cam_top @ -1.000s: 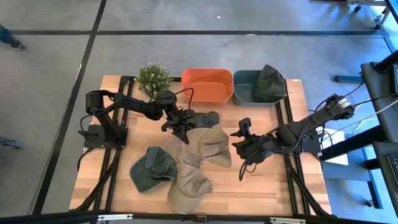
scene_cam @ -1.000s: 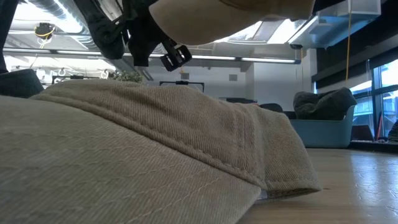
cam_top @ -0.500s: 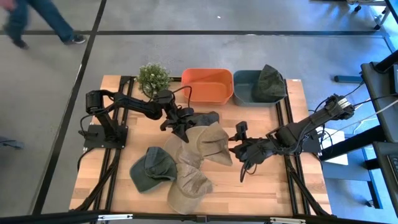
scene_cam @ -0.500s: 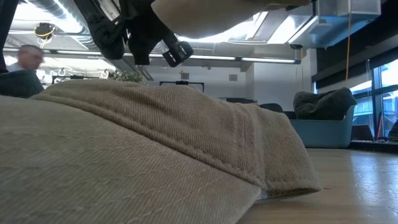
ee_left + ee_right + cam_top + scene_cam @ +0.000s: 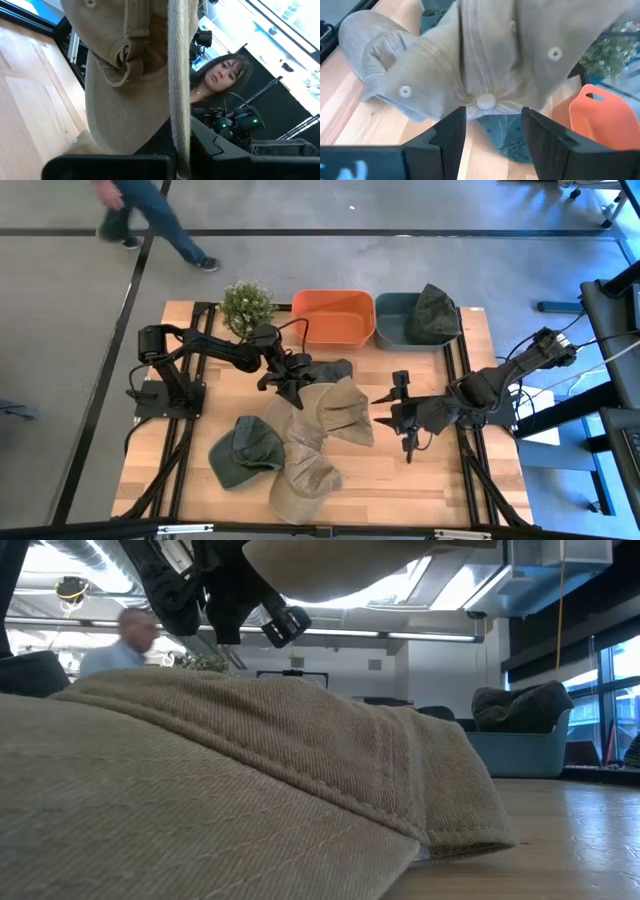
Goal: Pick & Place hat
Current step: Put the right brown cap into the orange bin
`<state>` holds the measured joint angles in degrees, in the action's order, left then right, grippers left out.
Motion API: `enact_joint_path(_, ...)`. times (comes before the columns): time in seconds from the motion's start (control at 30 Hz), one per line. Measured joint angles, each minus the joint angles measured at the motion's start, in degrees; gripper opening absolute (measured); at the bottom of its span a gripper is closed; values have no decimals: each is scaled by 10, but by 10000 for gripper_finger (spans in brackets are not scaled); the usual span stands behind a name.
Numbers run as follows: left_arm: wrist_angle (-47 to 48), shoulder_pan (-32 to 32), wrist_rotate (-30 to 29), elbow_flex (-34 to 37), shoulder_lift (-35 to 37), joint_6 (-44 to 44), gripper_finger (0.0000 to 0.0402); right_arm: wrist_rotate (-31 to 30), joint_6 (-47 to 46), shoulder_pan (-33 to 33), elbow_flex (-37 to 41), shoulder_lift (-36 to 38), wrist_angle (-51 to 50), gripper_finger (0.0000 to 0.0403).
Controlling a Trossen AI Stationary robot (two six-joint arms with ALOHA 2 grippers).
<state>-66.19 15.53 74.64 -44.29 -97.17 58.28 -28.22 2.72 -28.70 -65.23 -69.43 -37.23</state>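
1. While pinched at its edge by the left gripper point(image 5: 292, 383), tan hat point(image 5: 340, 408) hangs over the pile of hats: thin hold, may slip.
2. Right gripper point(image 5: 388, 412), fingers part open and empty, just beside the hat's crown: could snag fabric.
3. Other hats point(image 5: 262, 450) piled beneath: could be dragged along.

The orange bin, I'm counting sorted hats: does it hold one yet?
No, the orange bin shows only its bare floor; the one binned hat sits in the blue bin.
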Motion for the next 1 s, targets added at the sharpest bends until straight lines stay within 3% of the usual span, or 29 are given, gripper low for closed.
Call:
enact_joint_path(0.3, 0, 0, 3, 0, 0, -4, 15, 35, -115, 31, 0, -18, -39, 191)
enact_joint_path(1.0, 0, 3, 2, 0, 0, -8, 15, 58, -53, 29, 0, -39, 38, 191)
